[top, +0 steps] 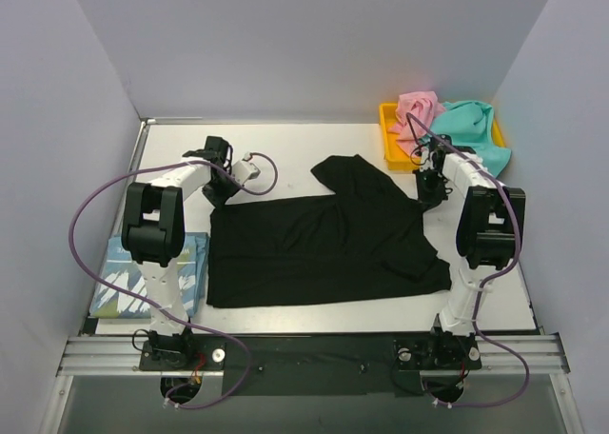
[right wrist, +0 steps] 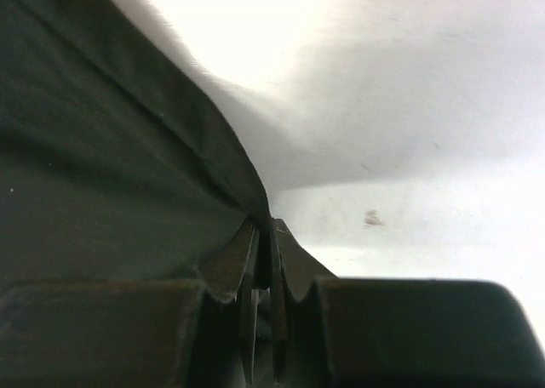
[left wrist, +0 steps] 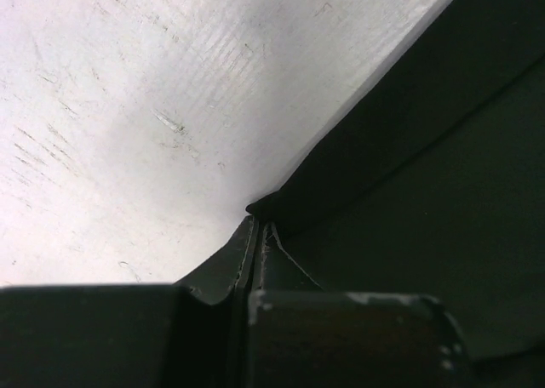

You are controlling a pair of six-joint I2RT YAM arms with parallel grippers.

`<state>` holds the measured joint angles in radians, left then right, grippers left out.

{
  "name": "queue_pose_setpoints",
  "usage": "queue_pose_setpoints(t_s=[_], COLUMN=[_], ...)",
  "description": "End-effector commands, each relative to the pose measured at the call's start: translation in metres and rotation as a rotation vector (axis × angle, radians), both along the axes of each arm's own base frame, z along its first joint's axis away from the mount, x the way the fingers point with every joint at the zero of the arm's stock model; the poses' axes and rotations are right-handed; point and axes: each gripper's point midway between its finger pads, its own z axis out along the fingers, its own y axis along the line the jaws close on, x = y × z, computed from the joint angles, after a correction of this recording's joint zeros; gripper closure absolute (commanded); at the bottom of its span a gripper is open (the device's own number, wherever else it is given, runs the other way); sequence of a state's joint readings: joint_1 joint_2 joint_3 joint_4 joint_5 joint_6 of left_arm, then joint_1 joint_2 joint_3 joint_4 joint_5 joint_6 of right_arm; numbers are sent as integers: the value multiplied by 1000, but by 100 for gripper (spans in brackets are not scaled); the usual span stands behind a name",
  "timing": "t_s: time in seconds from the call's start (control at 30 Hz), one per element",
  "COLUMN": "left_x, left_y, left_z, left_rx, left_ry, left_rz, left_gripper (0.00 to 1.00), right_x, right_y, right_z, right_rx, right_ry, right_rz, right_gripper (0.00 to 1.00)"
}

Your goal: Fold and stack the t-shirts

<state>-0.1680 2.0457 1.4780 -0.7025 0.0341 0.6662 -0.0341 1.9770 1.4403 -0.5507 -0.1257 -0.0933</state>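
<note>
A black t-shirt (top: 324,244) lies spread flat across the middle of the table, one sleeve folded up toward the back. My left gripper (top: 221,194) is shut on its far left corner; the left wrist view shows the black cloth (left wrist: 409,175) pinched between the fingertips (left wrist: 255,226). My right gripper (top: 425,192) is shut on the far right corner, with the cloth (right wrist: 102,150) caught between its fingertips (right wrist: 262,226). A pink t-shirt (top: 419,110) and a teal t-shirt (top: 471,129) lie crumpled in the yellow tray. A folded light blue t-shirt (top: 152,277) with white lettering lies at the near left.
The yellow tray (top: 388,129) stands at the back right corner, close behind my right arm. Grey walls close in the table on the left, back and right. Purple cables loop from both arms.
</note>
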Motion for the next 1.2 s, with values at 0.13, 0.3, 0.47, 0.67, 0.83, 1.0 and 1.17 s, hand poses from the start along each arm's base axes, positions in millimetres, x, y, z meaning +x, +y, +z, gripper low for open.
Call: queue_pose_setpoints(t_s=[0.13, 0.3, 0.47, 0.67, 0.83, 1.0, 1.17], left_x=[9, 9, 8, 12, 17, 16, 21], left_y=[6, -2, -12, -20, -17, -15, -25], left_z=[-3, 7, 30, 58, 54, 46, 64], left_rx=[6, -19, -69, -144, -119, -98, -138], left_ry=[-32, -34, -16, -18, -15, -2, -30], left_rz=[19, -27, -46, -125, -177, -272, -255], left_gripper=[100, 100, 74, 60, 60, 59, 59], right_x=[-16, -1, 25, 90, 144, 187, 166], right_y=[-48, -25, -14, 67, 116, 145, 164], right_z=[-5, 10, 61, 124, 107, 58, 85], right_rx=[-75, -61, -54, 175, 230, 326, 359], right_ry=[93, 48, -91, -337, -355, -333, -349], right_rz=[-198, -58, -24, 183, 194, 139, 206], right_gripper=[100, 59, 42, 35, 36, 37, 41])
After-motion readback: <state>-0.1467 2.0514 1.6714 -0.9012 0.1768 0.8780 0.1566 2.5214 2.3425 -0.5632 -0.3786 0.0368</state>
